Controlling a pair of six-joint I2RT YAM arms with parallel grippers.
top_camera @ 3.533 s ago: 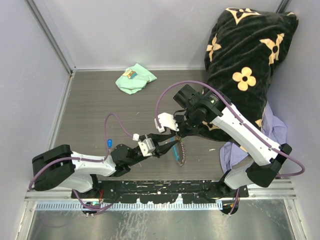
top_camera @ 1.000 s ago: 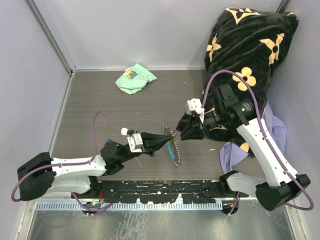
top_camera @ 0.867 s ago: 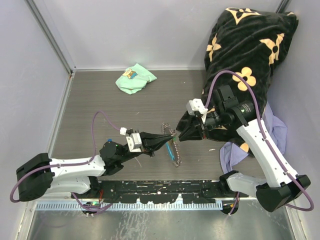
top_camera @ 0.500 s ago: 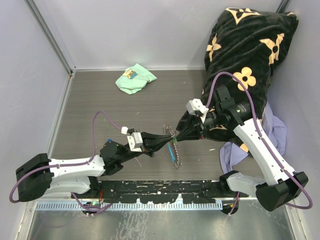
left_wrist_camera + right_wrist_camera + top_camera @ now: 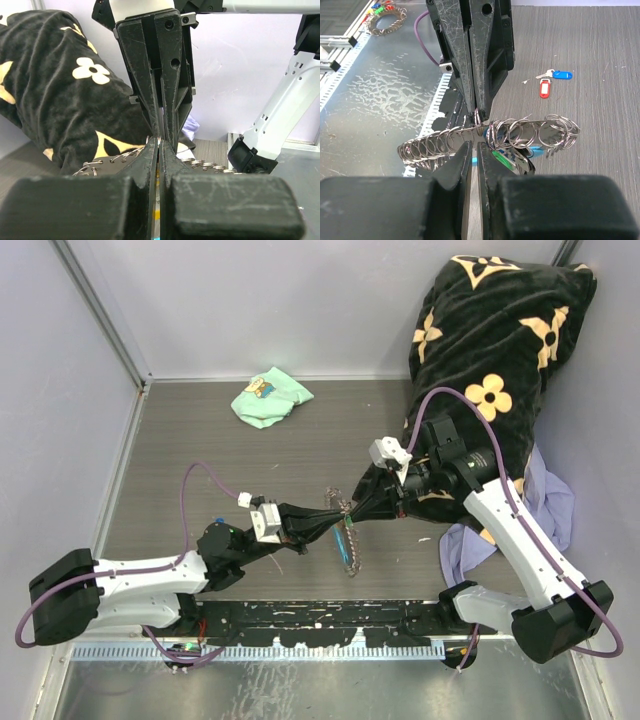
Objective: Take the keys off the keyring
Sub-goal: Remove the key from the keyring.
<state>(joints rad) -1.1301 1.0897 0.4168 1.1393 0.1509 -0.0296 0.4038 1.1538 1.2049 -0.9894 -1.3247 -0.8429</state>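
The keyring (image 5: 338, 502), a chain of silvery rings (image 5: 440, 142), hangs off the table between both grippers, which meet tip to tip. My left gripper (image 5: 336, 517) is shut on one ring at the chain's middle (image 5: 210, 162). My right gripper (image 5: 352, 512) faces it from the right, its fingers (image 5: 465, 155) closed to a thin slit on the same spot. A green-tagged key (image 5: 506, 159) and the sky-blue fob (image 5: 345, 543) dangle under the chain. A red-tagged key (image 5: 545, 89) and a blue-tagged key (image 5: 562, 75) lie loose on the table.
A mint-green cloth (image 5: 268, 395) lies at the back of the table. A black flowered blanket (image 5: 490, 350) fills the right rear corner, with a lavender cloth (image 5: 545, 500) below it. A metal rail (image 5: 320, 615) runs along the near edge.
My right gripper has slid left until it meets the left gripper's tips, and its jaws have opened slightly at the chain. The left gripper has closed and moved up.
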